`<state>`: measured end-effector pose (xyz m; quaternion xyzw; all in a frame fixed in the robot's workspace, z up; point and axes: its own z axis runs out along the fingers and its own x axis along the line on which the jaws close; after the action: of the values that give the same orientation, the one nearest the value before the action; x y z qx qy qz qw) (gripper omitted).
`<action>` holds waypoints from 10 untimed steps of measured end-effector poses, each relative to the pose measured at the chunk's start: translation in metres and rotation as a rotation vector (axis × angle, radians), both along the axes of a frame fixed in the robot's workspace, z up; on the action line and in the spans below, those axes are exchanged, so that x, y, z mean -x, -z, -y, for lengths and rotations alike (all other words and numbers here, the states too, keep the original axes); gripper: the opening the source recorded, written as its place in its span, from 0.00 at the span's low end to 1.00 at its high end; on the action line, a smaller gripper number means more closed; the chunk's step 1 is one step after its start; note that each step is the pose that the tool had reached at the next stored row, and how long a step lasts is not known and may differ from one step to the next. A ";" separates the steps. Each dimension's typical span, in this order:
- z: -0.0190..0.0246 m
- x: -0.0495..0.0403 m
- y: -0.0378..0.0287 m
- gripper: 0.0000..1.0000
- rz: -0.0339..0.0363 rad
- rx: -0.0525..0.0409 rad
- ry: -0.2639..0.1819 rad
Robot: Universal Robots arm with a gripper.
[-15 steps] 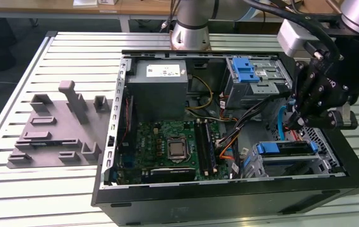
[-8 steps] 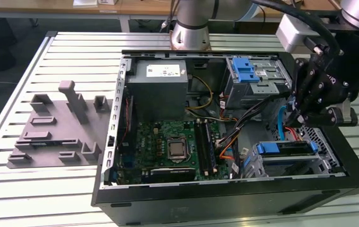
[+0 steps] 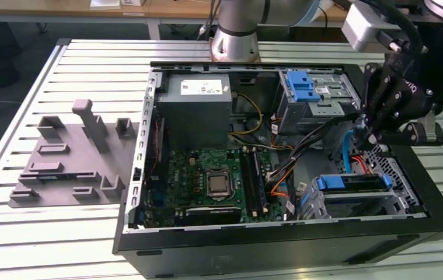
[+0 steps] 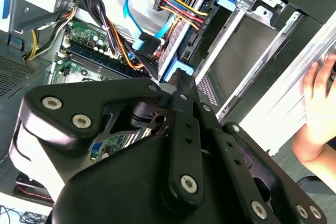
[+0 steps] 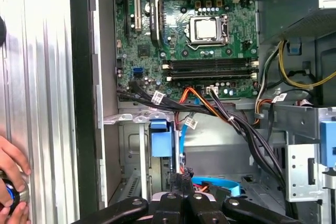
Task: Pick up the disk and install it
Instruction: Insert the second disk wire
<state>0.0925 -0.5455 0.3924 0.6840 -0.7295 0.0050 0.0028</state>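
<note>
The disk [image 3: 353, 182] sits in the lower bay of the open computer case [image 3: 283, 245], near the exterior view's right, its blue carrier frame facing up and its dark body standing on edge between the grey metal bay walls. It looks already seated in the bay, or close to it, though how far home it is I cannot tell.

As a judgement: it is a stiff, dense slab for its size, with smooth metal faces that would slip under a light pinch and internals that would not like a knock. The blue plastic frame along its edges is the safer place to take hold, since it gives a little and offers ridges.

The claw [image 3: 373, 137] hangs above the case interior, over the blue data cable [image 3: 349, 153] and a little farther into the case than the disk, not touching it. In the first wrist view the claw [image 5: 181, 203] has its black fingers drawn close together with nothing visibly between them.

A person's hand [image 4: 317, 106] rests on the bench [image 3: 65, 233] beside the case.
</note>
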 end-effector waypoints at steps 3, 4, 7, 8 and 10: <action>-0.0076 0.0000 0.0000 0.11 0.0000 0.0030 0.000; -0.0100 0.0000 0.0000 0.11 0.0000 0.0036 0.000; -0.0142 0.0000 0.0000 0.11 0.0000 0.0037 0.000; -0.0155 0.0000 0.0000 0.11 0.0000 0.0036 0.000; -0.0183 0.0000 0.0000 0.11 0.0000 0.0036 0.000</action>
<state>0.0924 -0.5273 0.3923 0.6840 -0.7295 0.0063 0.0040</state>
